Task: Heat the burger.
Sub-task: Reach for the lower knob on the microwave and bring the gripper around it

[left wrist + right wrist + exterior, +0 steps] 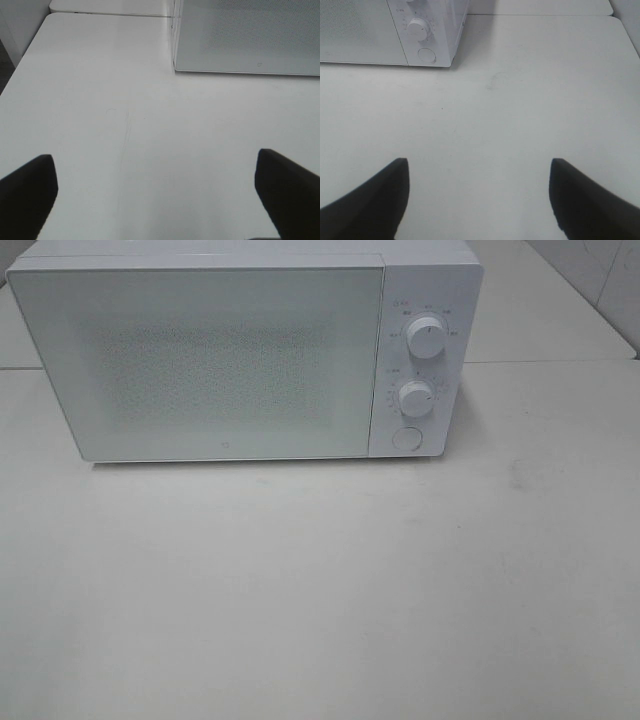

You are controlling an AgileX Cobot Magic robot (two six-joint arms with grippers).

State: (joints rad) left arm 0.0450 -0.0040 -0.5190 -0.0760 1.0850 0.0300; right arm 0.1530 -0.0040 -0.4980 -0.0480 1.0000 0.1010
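burger: not seen, maybe inside shut microwave point(200, 360) at far side of desk point(320, 590), cannot tell | left jaws: wide open, empty | right jaws: open, empty | handling: likely soft, light; hold its sides gently

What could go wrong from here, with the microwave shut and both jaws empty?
1. The burger appears in no view, and the door of the microwave is too frosted to see through; starting it now might run it empty.
2. The door shows no handle; a push on the round button that lands off-centre could catch the lower knob just above it, or shove the microwave back on the smooth table.
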